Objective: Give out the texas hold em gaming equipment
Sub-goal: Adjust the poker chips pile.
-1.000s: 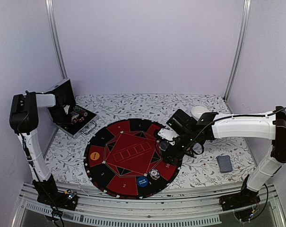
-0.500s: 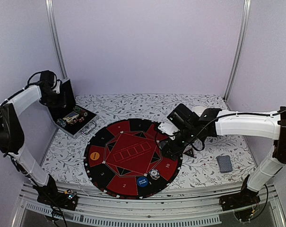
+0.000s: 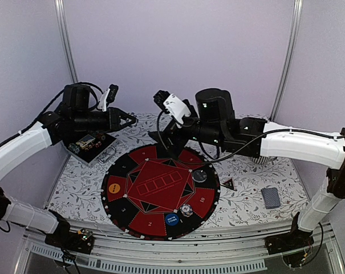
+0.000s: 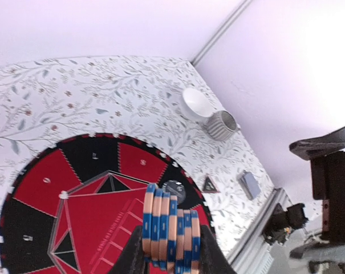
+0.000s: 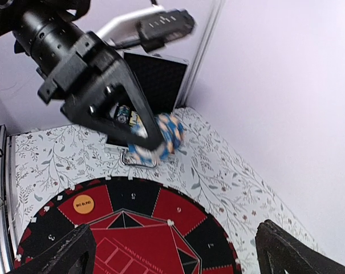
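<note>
Gripping chips [image 4: 169, 222] clear only in wrist views is the left claw [image 4: 172, 240]; right claw [image 5: 173, 237] gapes open.

POKER SET-UP: A round red-and-black poker mat [image 3: 141, 155] lies at the centre of a leaf-patterned surface [image 3: 249, 202], its numbered wedges ringing a red inner panel printed with a row of card outlines. At the left of the overhead view, an open black case [image 3: 95, 154] sits just off the mat's rim, its metal handle [image 3: 108, 154] facing the mat. In the upper right of the left wrist view, a white bowl [image 4: 196, 103] and a ribbed grey cup [image 4: 220, 125] stand just beside each other, clear of the mat. Two metal posts [image 3: 67, 45] rise against pale lilac walls [image 3: 178, 51]. A metal rail [image 3: 178, 254] runs along the bottom edge.
</note>
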Available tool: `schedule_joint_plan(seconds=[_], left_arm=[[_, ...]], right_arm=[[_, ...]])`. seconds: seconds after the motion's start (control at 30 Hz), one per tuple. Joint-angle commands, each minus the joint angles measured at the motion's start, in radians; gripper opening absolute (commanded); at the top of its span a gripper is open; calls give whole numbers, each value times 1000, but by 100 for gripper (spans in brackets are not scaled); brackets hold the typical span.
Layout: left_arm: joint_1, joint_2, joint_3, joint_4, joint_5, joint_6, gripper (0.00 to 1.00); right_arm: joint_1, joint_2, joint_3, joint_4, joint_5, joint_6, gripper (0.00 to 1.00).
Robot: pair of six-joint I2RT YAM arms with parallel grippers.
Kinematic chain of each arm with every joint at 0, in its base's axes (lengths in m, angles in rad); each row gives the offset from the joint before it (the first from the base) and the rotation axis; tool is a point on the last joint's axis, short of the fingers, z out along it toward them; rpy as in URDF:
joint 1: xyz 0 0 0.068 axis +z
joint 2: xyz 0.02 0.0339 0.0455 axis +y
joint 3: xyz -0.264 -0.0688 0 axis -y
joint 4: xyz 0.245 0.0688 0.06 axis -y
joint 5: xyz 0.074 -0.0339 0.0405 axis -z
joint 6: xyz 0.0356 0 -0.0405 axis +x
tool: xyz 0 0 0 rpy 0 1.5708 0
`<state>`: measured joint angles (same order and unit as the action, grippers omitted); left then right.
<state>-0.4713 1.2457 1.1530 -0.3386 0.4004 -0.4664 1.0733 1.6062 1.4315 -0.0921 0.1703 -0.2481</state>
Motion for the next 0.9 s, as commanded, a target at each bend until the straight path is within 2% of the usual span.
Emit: schedule_joint_plan(seconds=[0.0, 0.17, 0.37, 0.57, 0.7, 0.77, 0.87], left_arm=[[-97, -30, -10, 126, 58, -117, 0], [-158, -47, -25, 149, 49, -141, 0], [-180, -40, -37, 156, 42, -152, 0], [-188, -31, -46, 157, 27, -157, 0], [-188, -29, -50, 155, 14, -155, 0], [-189, -28, -52, 154, 10, -154, 0], [-189, -23, -53, 149, 12, -150, 0]], right_arm=[[45, 139, 96, 161, 22, -129, 99], [48, 222, 162, 171, 66, -168, 95], [48, 260, 179, 229, 175, -211, 81], [49, 256, 167, 272, 174, -245, 83], [54, 244, 146, 289, 136, -250, 81], [57, 235, 132, 302, 126, -253, 76], [60, 225, 122, 313, 127, -257, 64]])
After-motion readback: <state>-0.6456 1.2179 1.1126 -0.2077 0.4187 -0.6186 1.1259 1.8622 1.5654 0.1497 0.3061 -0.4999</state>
